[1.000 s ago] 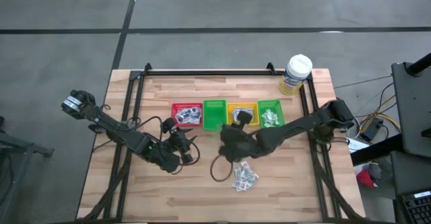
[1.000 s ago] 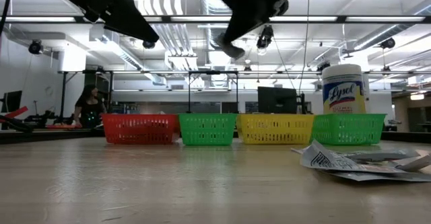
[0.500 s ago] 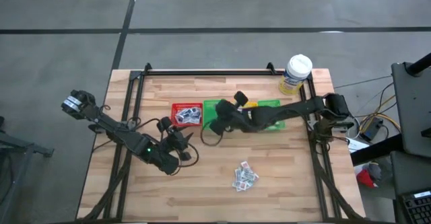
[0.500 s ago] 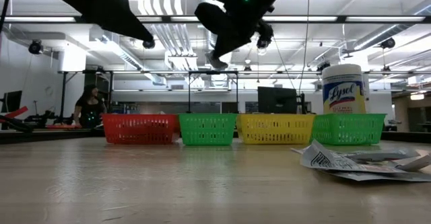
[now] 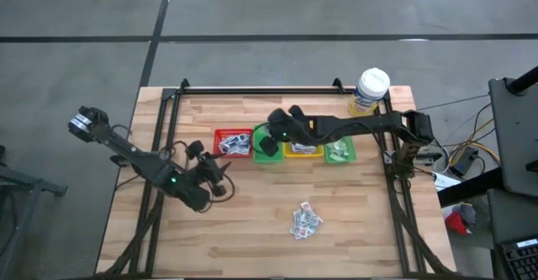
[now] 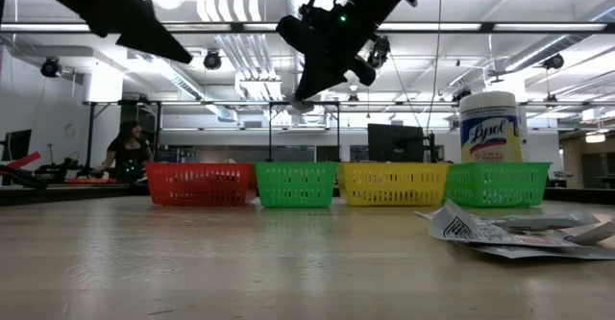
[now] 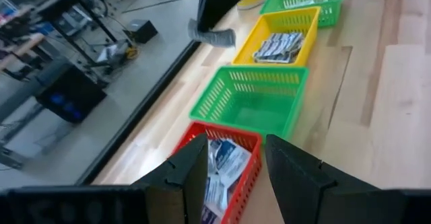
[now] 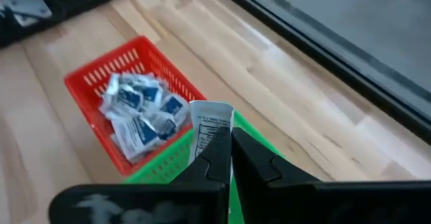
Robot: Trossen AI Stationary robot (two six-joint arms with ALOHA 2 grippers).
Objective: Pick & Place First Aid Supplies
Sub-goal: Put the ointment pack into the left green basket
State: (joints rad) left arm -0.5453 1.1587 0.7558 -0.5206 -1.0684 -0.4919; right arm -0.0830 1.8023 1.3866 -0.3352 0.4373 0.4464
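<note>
R gripper (image 8: 225, 140) — packet (image 8: 210, 120) over green bin (image 5: 267, 143)

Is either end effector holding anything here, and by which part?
The right end effector pinches a white paper packet by its lower edge, above the green bin. The left end effector holds nothing.

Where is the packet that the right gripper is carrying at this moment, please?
The white packet is pinched in the right gripper, held above the green bin, next to the red bin near the table's far side.
</note>
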